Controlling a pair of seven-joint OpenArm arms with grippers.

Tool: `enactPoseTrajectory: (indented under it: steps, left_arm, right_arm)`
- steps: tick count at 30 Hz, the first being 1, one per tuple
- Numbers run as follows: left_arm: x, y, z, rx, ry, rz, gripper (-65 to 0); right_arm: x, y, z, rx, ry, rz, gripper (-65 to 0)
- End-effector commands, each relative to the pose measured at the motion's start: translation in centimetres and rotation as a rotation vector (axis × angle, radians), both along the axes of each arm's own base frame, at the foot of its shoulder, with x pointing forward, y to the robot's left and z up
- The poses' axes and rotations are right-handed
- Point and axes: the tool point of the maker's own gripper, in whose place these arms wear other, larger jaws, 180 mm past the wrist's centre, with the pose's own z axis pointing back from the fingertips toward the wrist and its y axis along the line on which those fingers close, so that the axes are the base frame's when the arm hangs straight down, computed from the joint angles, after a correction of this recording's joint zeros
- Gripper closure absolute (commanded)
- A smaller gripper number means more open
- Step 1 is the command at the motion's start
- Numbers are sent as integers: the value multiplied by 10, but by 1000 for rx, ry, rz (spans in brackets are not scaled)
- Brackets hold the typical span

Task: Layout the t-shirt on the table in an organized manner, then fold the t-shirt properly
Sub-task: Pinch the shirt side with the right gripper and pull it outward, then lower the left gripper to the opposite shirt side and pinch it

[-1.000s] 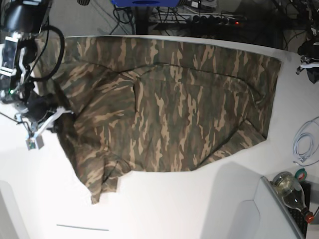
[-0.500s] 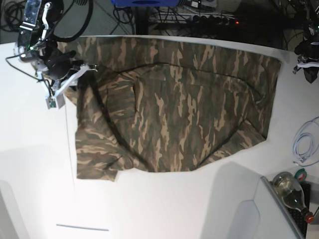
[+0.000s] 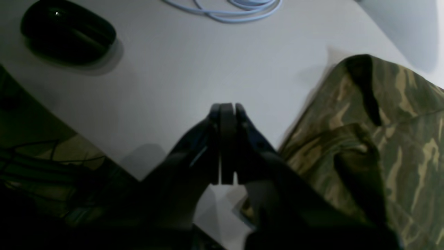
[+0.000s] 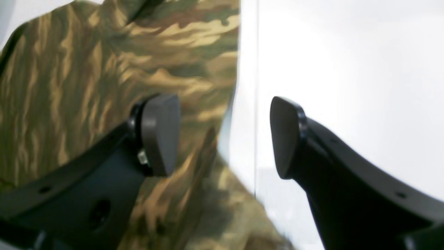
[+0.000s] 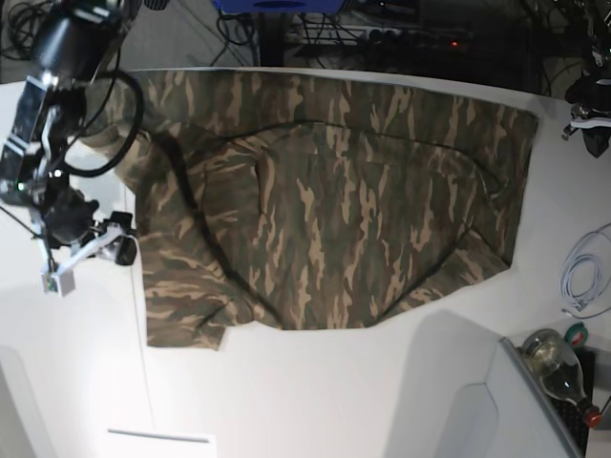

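Right gripper [image 4: 223,139] hangs with its jaws spread wide and nothing between them, straddling the near-left hem of the t-shirt [image 5: 334,200], which lies spread over the far half of the table [image 5: 315,391]. Left gripper [image 3: 223,144] is pressed closed and empty beside the shirt's right edge.
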Motion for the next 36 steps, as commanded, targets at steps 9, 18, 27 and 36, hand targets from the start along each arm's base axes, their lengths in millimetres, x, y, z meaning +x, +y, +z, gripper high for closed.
enactPoseTrajectory:
  steps: [9,18,27,36]
  left_arm:
    - [-4,8,12,37,-14,-4,0]
    - [-4,8,12,37,-14,-4,0]
    - [-4,8,12,37,-13,-4,0]
    - [-9,8,9,36,-1,-3,0]
  right_arm:
    - [16,-7,-32,66,100,-10,-384]
    - [16,7,-33,92,104,-1,-384]
    - [19,37,-35,70,111,108,-383]
    - [20,33,-34,61,108,105,-362]
